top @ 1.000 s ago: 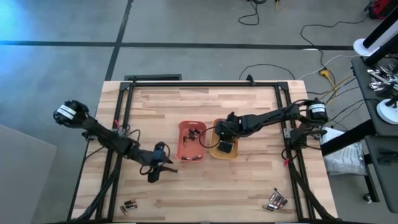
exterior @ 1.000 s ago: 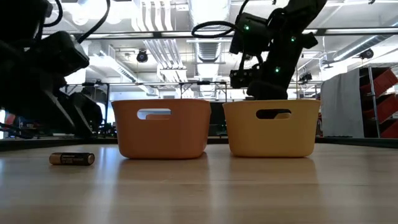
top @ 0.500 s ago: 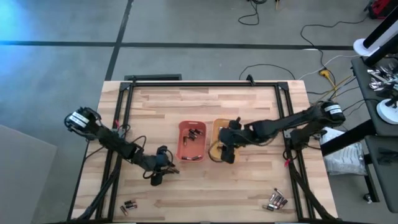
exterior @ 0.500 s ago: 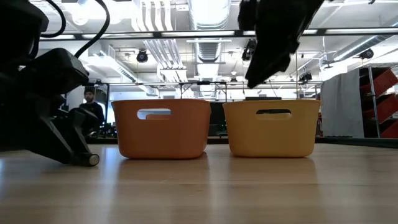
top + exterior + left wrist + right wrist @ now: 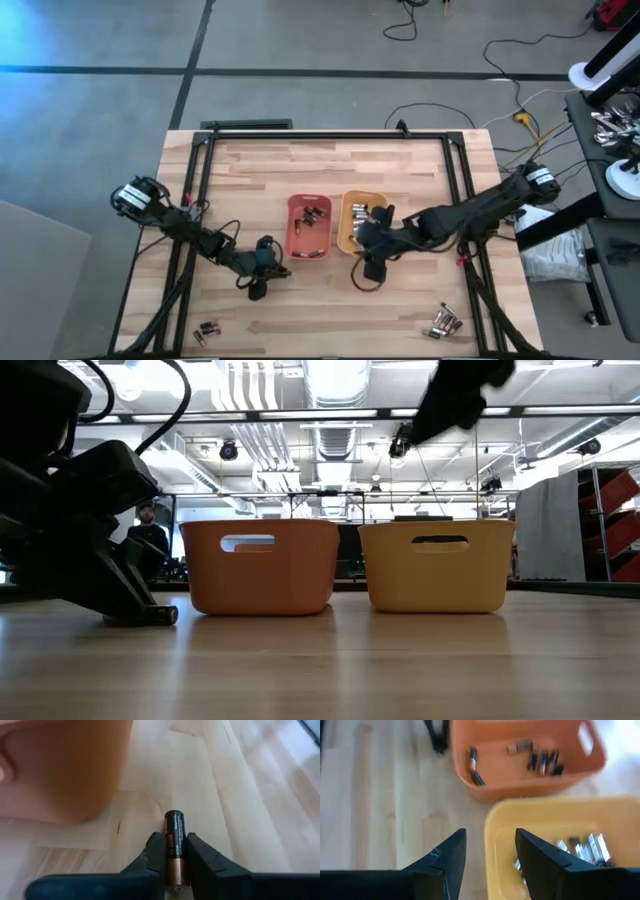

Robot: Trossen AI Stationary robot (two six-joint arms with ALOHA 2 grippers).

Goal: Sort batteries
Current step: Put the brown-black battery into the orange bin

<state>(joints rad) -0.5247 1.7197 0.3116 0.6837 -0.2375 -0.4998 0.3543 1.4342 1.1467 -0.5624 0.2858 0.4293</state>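
— Now, item one: what do we log for the left gripper [image 5: 175,852]?

— We log it low on the wooden table [image 5: 400,160], beside the orange tray [image 5: 309,226] on that arm's own side. Its two dark fingers [image 5: 156,851] are closed narrowly on one dark battery [image 5: 174,832] with a coppery end. That cell lies lengthwise between the fingers, its dark end sticking out past the tips. In the low view, the gripper sits right down at the tabletop.

— Item two, the right gripper [image 5: 490,847]?

— We find it raised above the table's middle, at the yellow tray's front right corner. Its fingers [image 5: 447,855] are spread apart and hold nothing.

— Item three, the trays' contents?

— Orange tray: several dark batteries [image 5: 544,761] scattered on its floor. Yellow tray: silvery batteries [image 5: 582,845] clustered together. The two trays stand side by side, close together.

— Item four, loose stock?

— We count a small group of silvery cells [image 5: 446,322] near the table's front corner on the right arm's side, and a couple of dark cells [image 5: 207,329] near the front corner on the left arm's side. Both lots lie well apart from the trays.

— Anything beyond the table?

— A person [image 5: 148,535] shows in the room behind, seen in the low view.
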